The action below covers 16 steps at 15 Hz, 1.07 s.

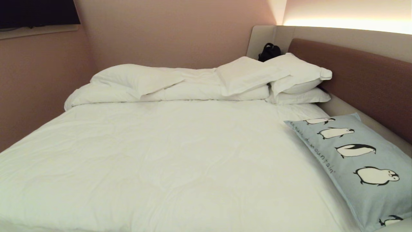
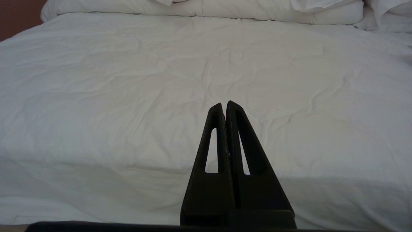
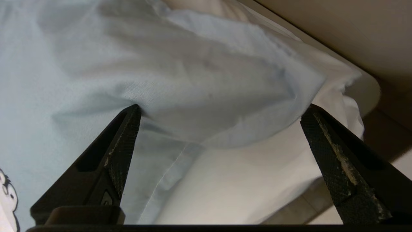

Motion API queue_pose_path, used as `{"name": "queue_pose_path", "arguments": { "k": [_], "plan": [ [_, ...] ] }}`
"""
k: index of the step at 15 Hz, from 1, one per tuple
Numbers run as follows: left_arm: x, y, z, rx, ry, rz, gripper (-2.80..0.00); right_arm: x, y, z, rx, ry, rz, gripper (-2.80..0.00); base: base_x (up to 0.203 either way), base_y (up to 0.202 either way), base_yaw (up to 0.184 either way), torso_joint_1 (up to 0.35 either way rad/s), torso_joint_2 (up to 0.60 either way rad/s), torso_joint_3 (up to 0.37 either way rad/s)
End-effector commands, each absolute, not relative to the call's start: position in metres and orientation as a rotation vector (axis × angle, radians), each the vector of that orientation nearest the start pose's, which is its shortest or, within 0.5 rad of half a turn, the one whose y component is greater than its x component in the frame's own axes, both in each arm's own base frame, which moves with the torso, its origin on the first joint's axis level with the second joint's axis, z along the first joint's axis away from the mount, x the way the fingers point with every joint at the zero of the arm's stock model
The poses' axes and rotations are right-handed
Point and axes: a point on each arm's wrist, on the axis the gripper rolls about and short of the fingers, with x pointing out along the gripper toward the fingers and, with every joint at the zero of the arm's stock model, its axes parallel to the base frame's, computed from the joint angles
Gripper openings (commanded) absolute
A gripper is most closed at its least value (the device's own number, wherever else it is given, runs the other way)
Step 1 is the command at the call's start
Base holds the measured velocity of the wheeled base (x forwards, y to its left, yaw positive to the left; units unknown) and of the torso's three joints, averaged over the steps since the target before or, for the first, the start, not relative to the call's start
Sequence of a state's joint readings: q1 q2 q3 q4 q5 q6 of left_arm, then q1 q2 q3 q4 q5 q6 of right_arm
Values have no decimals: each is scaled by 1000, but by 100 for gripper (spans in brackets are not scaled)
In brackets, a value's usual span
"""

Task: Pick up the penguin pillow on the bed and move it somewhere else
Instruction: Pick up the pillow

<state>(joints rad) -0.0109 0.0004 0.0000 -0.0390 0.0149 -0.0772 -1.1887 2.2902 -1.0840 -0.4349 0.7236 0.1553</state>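
Up close, a corner of the penguin pillow (image 3: pixel 199 83) is seen bulging between the wide-spread fingers of the right gripper (image 3: pixel 220 109). One fingertip (image 3: pixel 130 122) is pressed into the blue-grey fabric, where a dent and some creases are made; the other fingertip (image 3: pixel 313 120) is set just at the pillow's rounded edge, and whether it's touching can't be told. A seam is seen running along the pillowcase edge, and a bit of a penguin print is caught beside the first finger. White sheet of the bed (image 3: pixel 251 180) is spread under the pillow corner, right at the bed's edge, with the beige surround (image 3: pixel 338 35) behind it.
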Motion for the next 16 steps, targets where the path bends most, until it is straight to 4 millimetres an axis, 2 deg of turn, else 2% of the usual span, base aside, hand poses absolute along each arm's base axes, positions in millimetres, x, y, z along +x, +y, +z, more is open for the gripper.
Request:
{"name": "queue_pose_path", "arguments": {
  "k": [1, 4, 6, 11, 16],
  "plan": [
    [-23, 1, 80, -79, -40, 3, -280, 165, -372, 17, 800, 402, -434, 0, 0, 0, 0, 0, 0, 0],
    [-23, 1, 80, -79, -40, 3, -280, 170, -379, 24, 830, 406, -388, 0, 0, 0, 0, 0, 0, 0],
    [-23, 1, 80, -79, -40, 3, -280, 181, -378, 30, 871, 455, -354, 0, 0, 0, 0, 0, 0, 0],
    [-23, 1, 80, -79, -40, 3, -280, 195, -371, 21, 796, 530, -361, 0, 0, 0, 0, 0, 0, 0],
    [-23, 1, 80, -79, -40, 3, -280, 202, -368, 20, 764, 540, -338, 0, 0, 0, 0, 0, 0, 0]
  ]
}}
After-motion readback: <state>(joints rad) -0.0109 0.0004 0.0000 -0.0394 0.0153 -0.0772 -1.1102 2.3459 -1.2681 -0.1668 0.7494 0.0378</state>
